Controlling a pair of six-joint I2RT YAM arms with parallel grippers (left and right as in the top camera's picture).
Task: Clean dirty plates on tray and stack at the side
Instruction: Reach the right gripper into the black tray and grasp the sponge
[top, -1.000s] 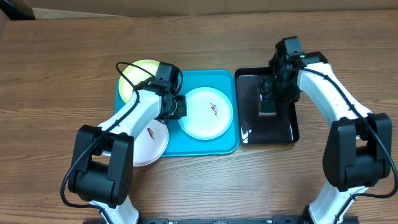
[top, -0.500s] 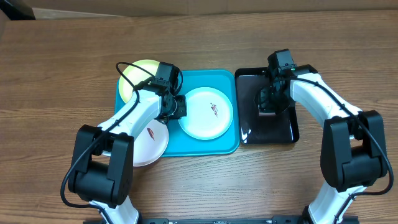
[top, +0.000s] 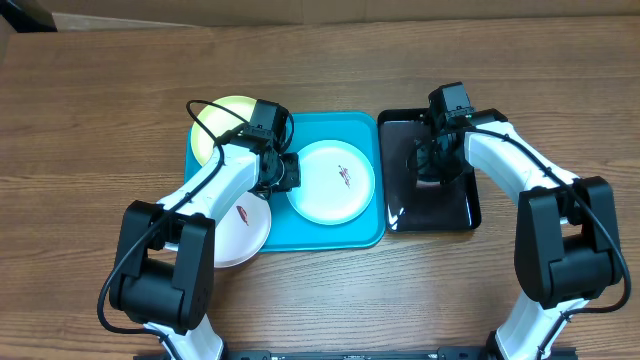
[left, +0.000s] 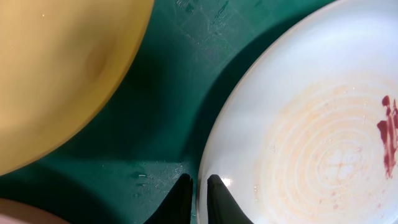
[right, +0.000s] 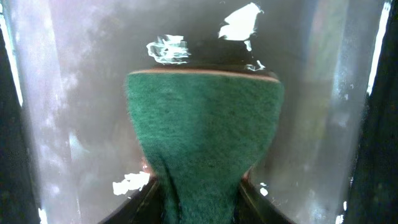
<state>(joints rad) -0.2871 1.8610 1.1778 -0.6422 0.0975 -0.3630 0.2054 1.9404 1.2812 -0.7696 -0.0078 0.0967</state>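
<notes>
Overhead counter (top: 100, 100): wood, carrying both trays.
Tray (top: 340, 130): turquoise, mid-frame; black tray (top: 450, 210) just right.
Plates: yellow-green plate (top: 215, 125) over tray's upper-left corner, white plate (top: 235, 228) over lower-left edge, centre plate (top: 330, 185) inside.
Sponge (right: 205, 124): green, clamped in right fingers (right: 252, 200) over black tray.
Left fingers (left: 180, 202): pinched on centre plate's rim.
Advice: brace that rim, press sponge flat on smear (left: 388, 134).

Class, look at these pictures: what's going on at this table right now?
The robot's left hand pinches the rim of the pale plate lying in the blue tray; its reddish smear is not yet wiped. The right hand holds a green scouring pad over the black tray. A yellow-green plate and a white plate sit at the blue tray's left edge.
</notes>
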